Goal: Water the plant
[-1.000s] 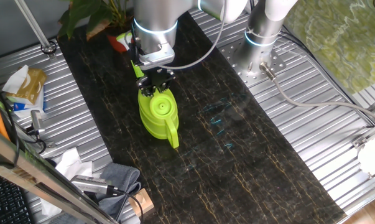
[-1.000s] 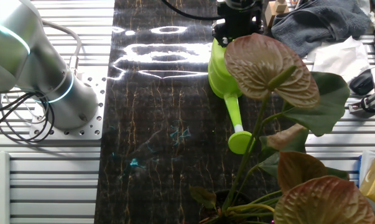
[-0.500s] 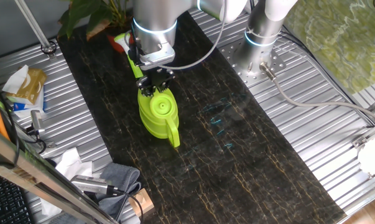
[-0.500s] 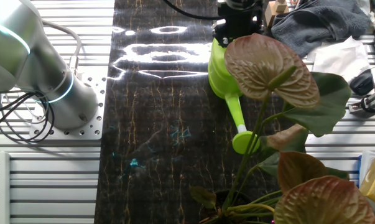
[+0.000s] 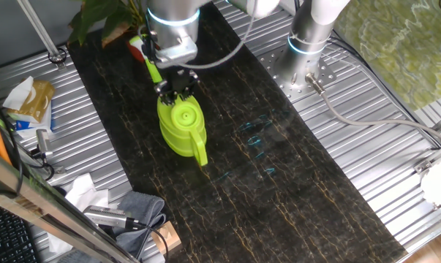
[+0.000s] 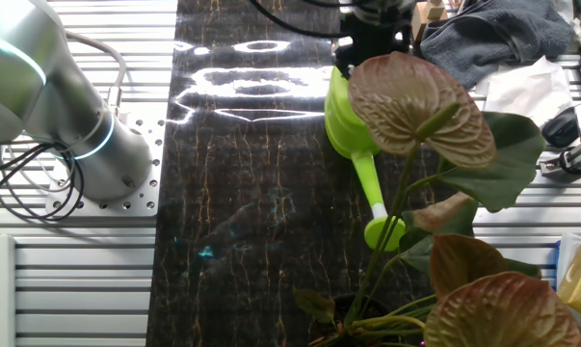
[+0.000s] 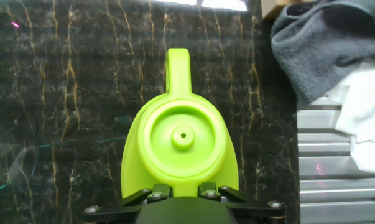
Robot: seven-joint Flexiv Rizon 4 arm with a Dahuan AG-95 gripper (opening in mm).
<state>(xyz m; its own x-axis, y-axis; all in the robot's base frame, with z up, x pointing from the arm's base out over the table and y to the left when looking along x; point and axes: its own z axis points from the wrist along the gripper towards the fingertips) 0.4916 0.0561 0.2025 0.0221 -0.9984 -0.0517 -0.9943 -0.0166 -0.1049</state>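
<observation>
Silver Flexiv arm [image 5: 172,25] reaches down from the upper edge of the frame, wrist vertical, blue-lit ring at the wrist joint. Black 2-finger gripper [image 5: 178,86] points straight down, directly over the top of the lime-green plastic watering can [image 5: 180,130]. Its fingers are closed against the can at the spout end, opposite the handle. In the hand view the gripper's fingers show, at the can's near edge. The arm's silver base column [image 5: 311,40] stands well to the side of the can.

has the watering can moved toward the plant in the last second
Yes. The watering can, held by the gripper, shifted plantward: its spout tip sits nearer the plant stems.
</observation>
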